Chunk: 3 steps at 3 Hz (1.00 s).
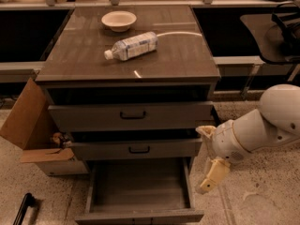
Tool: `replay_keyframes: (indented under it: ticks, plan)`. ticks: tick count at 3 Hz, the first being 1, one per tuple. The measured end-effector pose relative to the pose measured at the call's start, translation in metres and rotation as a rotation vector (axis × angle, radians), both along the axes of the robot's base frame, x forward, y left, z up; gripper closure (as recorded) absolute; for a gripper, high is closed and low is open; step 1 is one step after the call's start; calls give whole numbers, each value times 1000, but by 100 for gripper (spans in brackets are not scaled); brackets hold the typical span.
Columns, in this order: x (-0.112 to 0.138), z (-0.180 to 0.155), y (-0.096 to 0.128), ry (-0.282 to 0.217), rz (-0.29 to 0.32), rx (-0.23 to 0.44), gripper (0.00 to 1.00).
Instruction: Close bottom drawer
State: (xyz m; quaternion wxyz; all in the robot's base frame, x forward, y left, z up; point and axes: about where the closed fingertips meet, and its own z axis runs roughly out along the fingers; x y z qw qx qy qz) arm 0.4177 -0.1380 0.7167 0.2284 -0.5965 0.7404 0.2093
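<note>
The bottom drawer (139,191) of the grey cabinet is pulled far out; its long grey box is empty and its slim front panel (140,216) lies at the frame's lower edge. The handle is out of view. My gripper (209,172) hangs on the white arm at the right, just beside the drawer's right wall and level with it, pointing down. Both cream fingers show clearly.
The top drawer front (132,116) and middle drawer front (138,149) stand slightly out. A plastic bottle (131,46) and a bowl (119,20) rest on the cabinet top. An open cardboard box (33,130) stands at the left. A black object (23,209) lies on the floor.
</note>
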Motion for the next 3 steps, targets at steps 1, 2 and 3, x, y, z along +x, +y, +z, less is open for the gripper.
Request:
replay_keyframes:
  ticks: [1, 2, 3]
  plan:
    - [1, -48, 4, 18, 55, -3, 0]
    - [-2, -135, 7, 56, 124, -26, 0]
    - [-5, -191, 11, 87, 143, -82, 0]
